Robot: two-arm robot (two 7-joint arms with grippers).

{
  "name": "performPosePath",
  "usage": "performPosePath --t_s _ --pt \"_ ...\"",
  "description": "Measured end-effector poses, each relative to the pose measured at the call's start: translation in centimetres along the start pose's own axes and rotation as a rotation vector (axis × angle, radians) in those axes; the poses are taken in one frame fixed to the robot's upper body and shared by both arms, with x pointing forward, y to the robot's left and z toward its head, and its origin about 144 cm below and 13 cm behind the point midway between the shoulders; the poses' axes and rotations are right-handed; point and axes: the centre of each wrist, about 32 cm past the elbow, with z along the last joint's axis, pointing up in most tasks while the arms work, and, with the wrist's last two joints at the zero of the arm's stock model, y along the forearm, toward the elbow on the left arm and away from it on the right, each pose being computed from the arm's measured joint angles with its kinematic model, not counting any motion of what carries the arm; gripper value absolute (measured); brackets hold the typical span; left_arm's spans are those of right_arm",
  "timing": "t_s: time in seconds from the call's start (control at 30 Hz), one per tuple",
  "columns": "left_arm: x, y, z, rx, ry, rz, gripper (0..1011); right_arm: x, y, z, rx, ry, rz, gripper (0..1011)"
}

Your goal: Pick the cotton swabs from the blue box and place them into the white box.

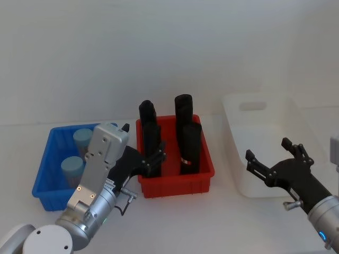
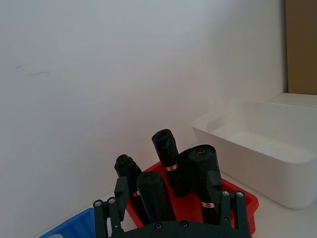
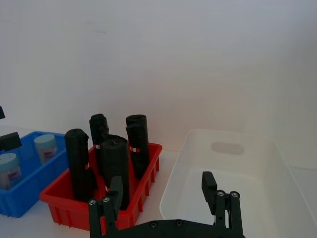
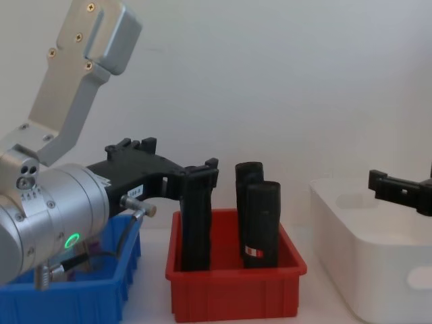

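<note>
Swabs [image 1: 72,168] stand upright left of your left gripper [image 1: 143,142], jaws wide and empty; right gripper [image 1: 267,150], likewise open, is farther.

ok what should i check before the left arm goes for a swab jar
1. Left gripper open and empty: ok.
2. Left gripper above the blue box: not ok, its fingertips are at the red bin's left wall, close to a black roll.
3. Swab jars easy to grasp: ok, two stand upright, apart, lids up.
4. White box ready: ok, nothing seen inside.
5. Right gripper clear of the drop: not ok, it hovers open over the white box's near side.
</note>
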Motion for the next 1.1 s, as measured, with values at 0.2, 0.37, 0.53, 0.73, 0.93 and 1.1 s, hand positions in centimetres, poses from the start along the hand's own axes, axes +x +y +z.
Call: performPosePath --t_s 0.2,0.37,0.53,0.73,0.93,1.1 --pt "0.00 0.00 0.00 0.000 0.000 0.000 1004 0.00 0.00 0.00 0.000 0.000 0.000 1002" --pt "0.00 0.00 0.00 0.000 0.000 0.000 1004 0.00 0.00 0.00 0.000 0.000 0.000 1002" --pt "0.00 0.00 0.00 0.000 0.000 0.000 1004 0.00 0.00 0.00 0.000 0.000 0.000 1002" --pt "0.00 0.00 0.00 0.000 0.000 0.000 1004 0.00 0.00 0.00 0.000 0.000 0.000 1002" --pt "0.00 0.00 0.00 0.000 0.000 0.000 1004 0.00 0.00 0.00 0.000 0.000 0.000 1002" --pt "0.00 0.00 0.00 0.000 0.000 0.000 1004 0.00 0.00 0.00 0.000 0.000 0.000 1002"
